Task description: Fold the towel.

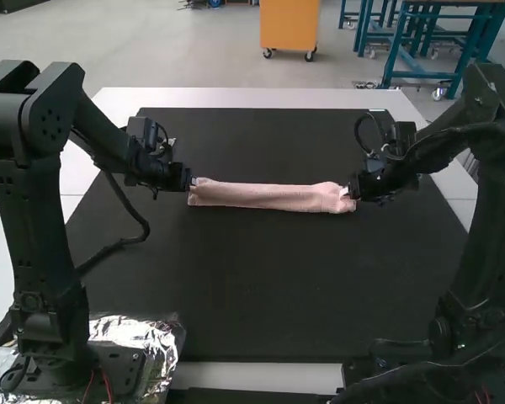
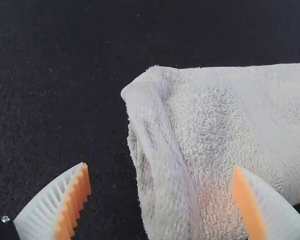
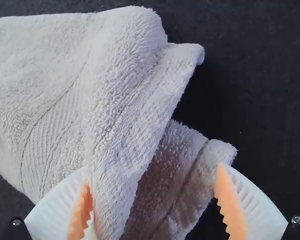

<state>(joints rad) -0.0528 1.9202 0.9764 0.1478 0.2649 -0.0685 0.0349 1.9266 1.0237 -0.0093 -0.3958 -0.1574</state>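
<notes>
Fingers stood parted on both the left gripper (image 2: 160, 166) and the right gripper (image 3: 153, 168), at opposite ends of the towel (image 1: 269, 196), a narrow strip across the dark mat (image 1: 269, 278); splayed layers at the right end risked a partial pinch, which could skew the fold; left arm (image 1: 46, 143) and right arm (image 1: 488, 202) were angled inward, wrists low.

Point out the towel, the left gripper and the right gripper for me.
Towel (image 1: 269, 197): high view, middle of its long narrow strip.
Left gripper (image 2: 160, 166): left wrist view, midway between its fingertips.
Right gripper (image 3: 153, 172): right wrist view, midway between its fingertips.
</notes>
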